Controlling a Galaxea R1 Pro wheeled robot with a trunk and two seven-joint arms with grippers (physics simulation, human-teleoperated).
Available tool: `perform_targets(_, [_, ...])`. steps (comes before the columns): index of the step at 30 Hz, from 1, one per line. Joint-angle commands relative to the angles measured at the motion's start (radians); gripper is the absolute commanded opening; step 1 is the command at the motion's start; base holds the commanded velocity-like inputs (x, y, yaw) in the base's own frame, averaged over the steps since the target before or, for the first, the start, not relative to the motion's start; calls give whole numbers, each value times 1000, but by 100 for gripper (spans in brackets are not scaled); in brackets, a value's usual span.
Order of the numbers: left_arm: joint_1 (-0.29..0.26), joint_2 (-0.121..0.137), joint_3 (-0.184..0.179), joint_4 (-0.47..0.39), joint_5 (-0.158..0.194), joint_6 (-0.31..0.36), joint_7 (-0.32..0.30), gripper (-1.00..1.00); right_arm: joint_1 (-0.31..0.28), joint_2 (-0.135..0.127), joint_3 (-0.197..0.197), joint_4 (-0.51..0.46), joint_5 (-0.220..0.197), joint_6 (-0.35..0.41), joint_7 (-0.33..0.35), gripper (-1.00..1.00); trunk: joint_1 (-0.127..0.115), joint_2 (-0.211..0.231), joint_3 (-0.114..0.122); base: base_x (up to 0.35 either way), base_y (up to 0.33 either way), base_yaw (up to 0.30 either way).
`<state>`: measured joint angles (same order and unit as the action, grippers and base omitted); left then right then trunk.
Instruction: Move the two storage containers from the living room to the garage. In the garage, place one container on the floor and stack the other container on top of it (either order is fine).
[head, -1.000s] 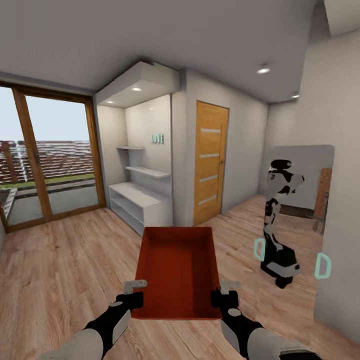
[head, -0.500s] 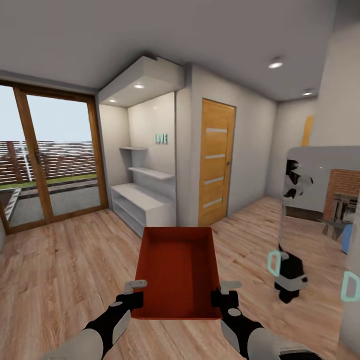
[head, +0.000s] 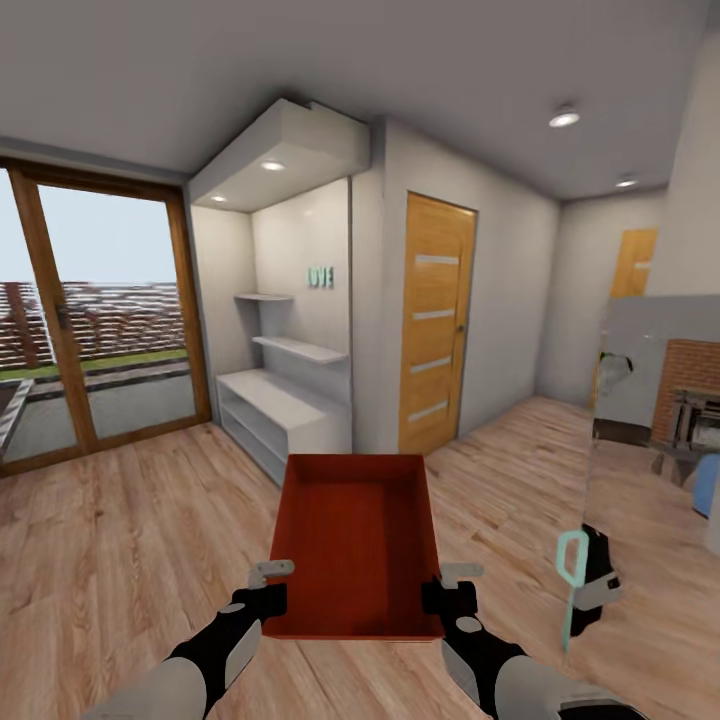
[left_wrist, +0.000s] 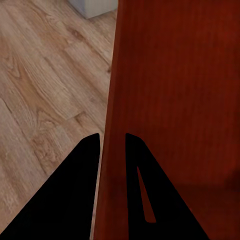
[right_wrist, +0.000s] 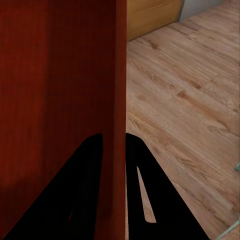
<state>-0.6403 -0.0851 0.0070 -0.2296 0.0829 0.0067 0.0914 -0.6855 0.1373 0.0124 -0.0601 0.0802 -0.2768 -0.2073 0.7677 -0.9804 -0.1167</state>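
Note:
One orange-red storage container (head: 355, 535), open-topped and empty, hangs level in front of me above light wood planks (head: 130, 540). My left gripper (head: 272, 585) is shut on its left wall near the corner closest to me. My right gripper (head: 452, 585) is shut on the right wall at the matching corner. In the left wrist view the black fingers (left_wrist: 80, 185) straddle the thin wall of the container (left_wrist: 175, 90). The right wrist view shows the same pinch, with fingers (right_wrist: 145, 190) on either side of the container wall (right_wrist: 60, 90). The garage is out of view.
A white shelf alcove (head: 285, 400) stands straight ahead, with a wooden door (head: 435, 325) to its right. Glass sliding doors (head: 90, 320) fill the left wall. A mirror panel (head: 650, 420) at the right reflects me and a brick fireplace. A second door (head: 633, 262) lies down the hallway.
The whole view has shifted: alcove and door look a little nearer, and the mirror panel has slid toward the right edge. Container and both grippers keep their place in the picture.

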Motion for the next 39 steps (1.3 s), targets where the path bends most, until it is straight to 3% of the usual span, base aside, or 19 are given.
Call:
perform_targets(1, [1, 5, -5, -1, -2, 1, 37, -100, -2, 1, -92, -52, -4, 4, 14, -100, 1, -1, -2, 321, 0, 0])
perform_targets(39, [1, 5, -5, -2, -2, 1, 37, -100, -2, 1, -92, -52, -4, 4, 14, -100, 1, -1, -2, 321, 0, 0])
